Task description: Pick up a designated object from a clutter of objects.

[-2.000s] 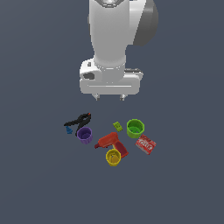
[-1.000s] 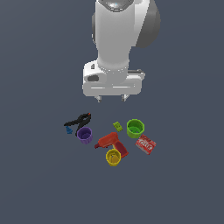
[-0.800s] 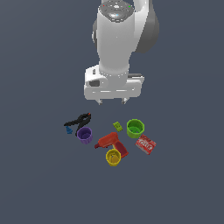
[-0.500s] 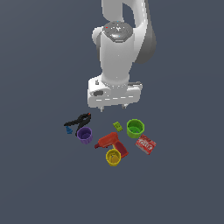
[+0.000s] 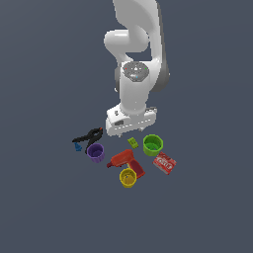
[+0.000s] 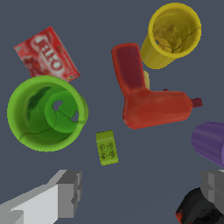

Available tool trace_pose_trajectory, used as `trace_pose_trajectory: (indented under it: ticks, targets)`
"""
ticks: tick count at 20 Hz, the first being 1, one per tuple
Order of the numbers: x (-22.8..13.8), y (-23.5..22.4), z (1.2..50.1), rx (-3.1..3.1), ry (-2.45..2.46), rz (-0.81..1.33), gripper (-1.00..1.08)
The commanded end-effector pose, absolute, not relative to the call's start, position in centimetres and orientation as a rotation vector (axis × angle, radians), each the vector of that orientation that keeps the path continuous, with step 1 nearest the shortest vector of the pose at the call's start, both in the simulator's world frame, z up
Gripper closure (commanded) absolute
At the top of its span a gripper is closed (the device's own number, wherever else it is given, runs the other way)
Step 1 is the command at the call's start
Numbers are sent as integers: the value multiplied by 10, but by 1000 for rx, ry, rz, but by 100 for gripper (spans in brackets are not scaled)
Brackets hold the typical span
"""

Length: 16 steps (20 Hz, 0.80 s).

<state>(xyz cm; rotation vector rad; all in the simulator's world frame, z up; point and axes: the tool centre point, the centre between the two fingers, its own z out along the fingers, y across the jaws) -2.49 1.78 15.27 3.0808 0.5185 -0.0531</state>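
Observation:
The designated object, a tiny yellow-green block, lies flat between the green cup and the red drill. My gripper hangs open just above the clutter, a little behind the block in the exterior view. Nothing is between its grey fingers; in the wrist view the block lies near one of them. The other finger is above the black clamp.
The clutter also holds a purple cup, a yellow cup, a red box and a small blue piece. The green cup stands close beside the block.
The arm has come down steadily toward the clutter, bringing the gripper from high above to just over the block. The objects have not moved.

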Motion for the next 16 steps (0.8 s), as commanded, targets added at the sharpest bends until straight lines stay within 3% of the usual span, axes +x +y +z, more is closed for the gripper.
trace_pose_trajectory:
  ticks: [1,16]
  targets:
    - [-30,21,132,3072,585,-42,-92]
    - [-59,34,65,3033,815,-2,-92]
